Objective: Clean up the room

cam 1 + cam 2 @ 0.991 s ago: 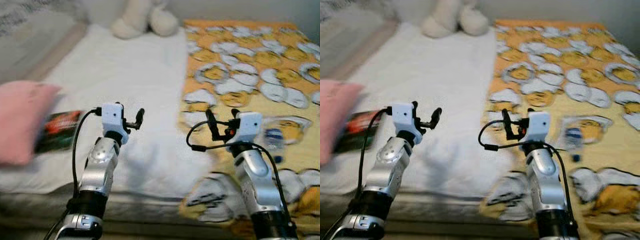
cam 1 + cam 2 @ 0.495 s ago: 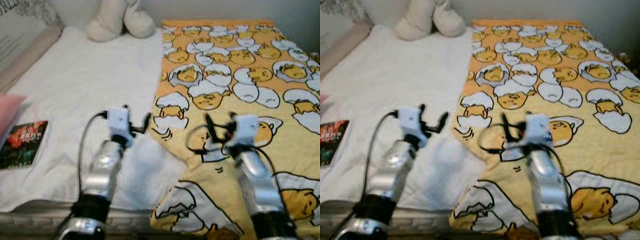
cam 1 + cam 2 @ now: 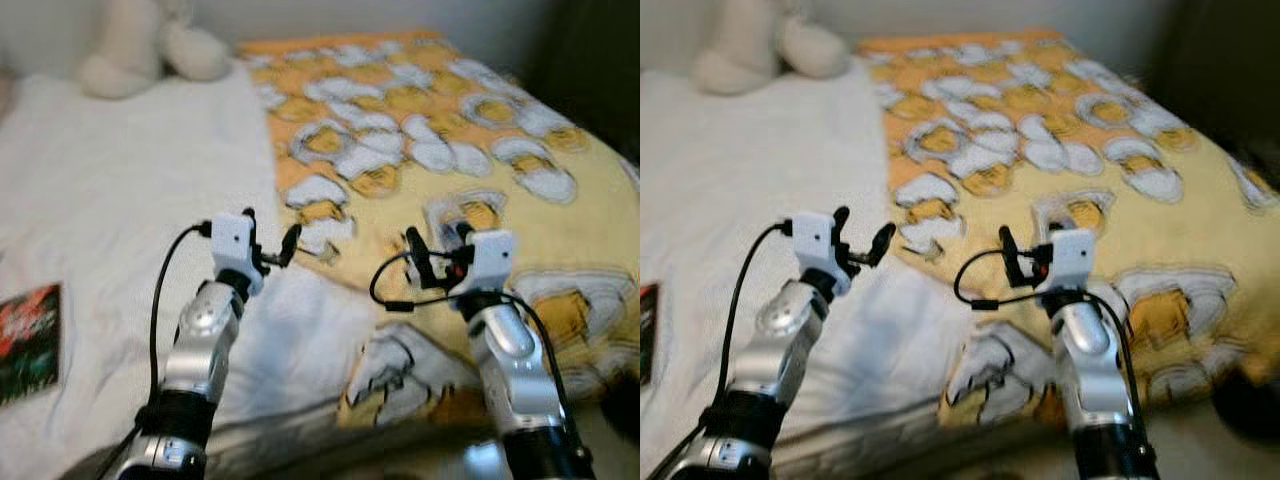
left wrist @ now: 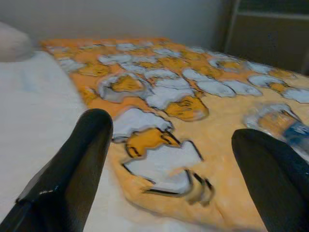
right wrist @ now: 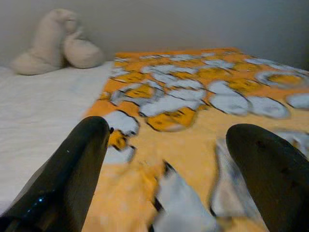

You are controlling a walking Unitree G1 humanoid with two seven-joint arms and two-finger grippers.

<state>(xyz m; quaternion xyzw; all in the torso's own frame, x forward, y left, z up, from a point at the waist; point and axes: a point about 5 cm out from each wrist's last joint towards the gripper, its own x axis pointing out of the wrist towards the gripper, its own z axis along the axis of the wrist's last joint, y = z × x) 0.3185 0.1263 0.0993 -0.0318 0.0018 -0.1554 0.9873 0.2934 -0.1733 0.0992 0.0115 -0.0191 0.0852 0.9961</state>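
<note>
A bed lies before me, with a white sheet (image 3: 110,210) on its left half and a yellow-orange blanket (image 3: 400,110) printed with egg figures on its right. A clear plastic bottle (image 4: 282,123) with a blue label lies on the blanket. A dark book (image 3: 28,340) rests on the sheet at the left. Both arms are raised over the bed's near edge. My left gripper (image 3: 270,228) is open above the seam between sheet and blanket. My right gripper (image 3: 438,240) is open above the blanket. Neither holds anything.
A cream plush toy (image 3: 150,45) sits at the head of the bed by the wall. Dark furniture (image 3: 590,70) stands beyond the bed's right side. The blanket's near edge (image 3: 400,400) hangs over the mattress front. The picture is blurred.
The camera has swung to the right: the pink pillow has left the picture and the dark furniture has come in. Both arms keep the same raised pose, grippers open.
</note>
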